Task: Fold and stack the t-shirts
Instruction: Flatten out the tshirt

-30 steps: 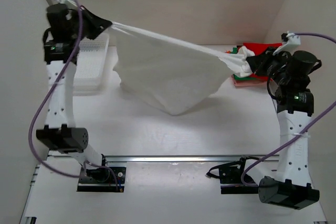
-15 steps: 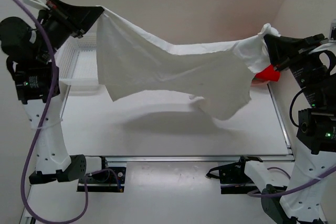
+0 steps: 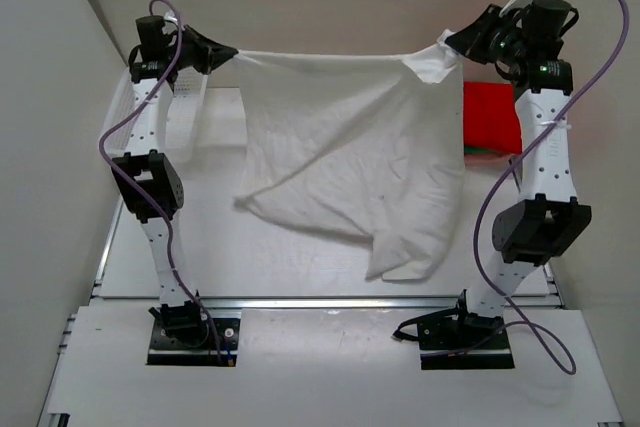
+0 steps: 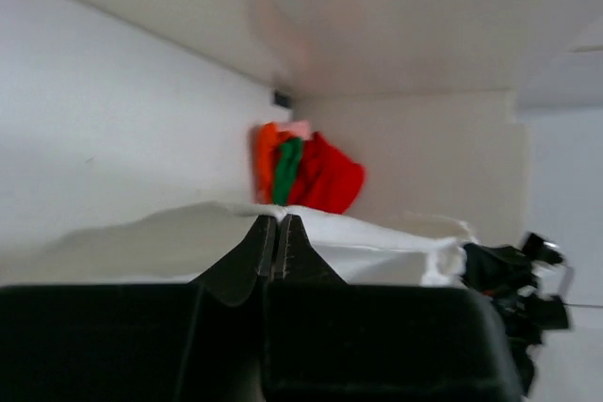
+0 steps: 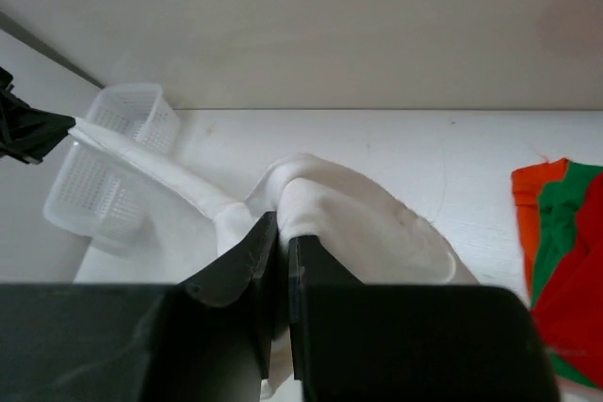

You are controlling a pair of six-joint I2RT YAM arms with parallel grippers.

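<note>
Top external view, starting at the left hand (image 3: 230,51): pinched shut on one top corner of the white t-shirt (image 3: 350,157), up high at the far left. Same for the right hand (image 3: 452,43): pinched shut on the other top corner, up high at the far right, with a small bunch of cloth poking out past the fingers. Can see it in both wrist views too, fingers squeezed together with white cloth caught in between.

Between the two hands, pulled into a nearly straight top edge. Below that, hanging loose and wrinkly, with the lowest tip looking close to the front of the counter (image 3: 180,257) — cannot tell if touching it.

Further out: a pile of coloured t-shirts (image 3: 490,117) in red, green and orange, on the counter at the far right, just behind the white one. Over at the far left, a white basket (image 5: 104,167).

Likely soft, light and floppy — no shape of its own, so sags wherever not held. Not breakable. Could slip out of a thin pinch if tugged hard. Best to hold by the corners or along a hem, both sides level, and lay down flat before folding.
</note>
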